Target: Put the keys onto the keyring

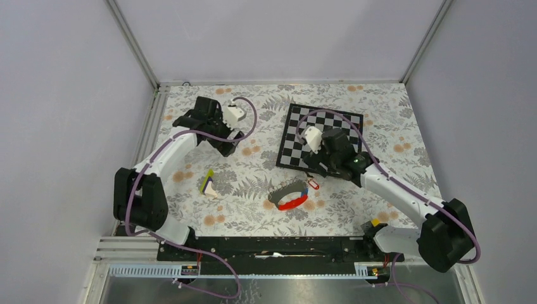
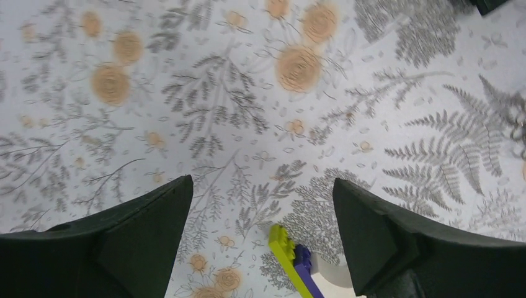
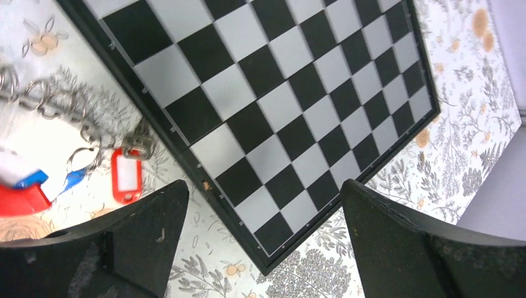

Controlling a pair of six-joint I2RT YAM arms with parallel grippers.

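Near the middle of the surface (image 1: 253,215), keyring (image 1: 290,195) lying flat; keys (image 3: 127,177), red-tagged, just beside its right end, by the chessboard (image 1: 291,152) edge. Left gripper (image 2: 260,186) spread wide, empty, near the wedge block (image 2: 291,257). Right gripper (image 3: 263,192) likewise wide, holding nothing.

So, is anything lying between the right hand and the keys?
Nothing visible does. The open right hand is over the chessboard edge; the keys lie on the cloth just beside it, next to the keyring.
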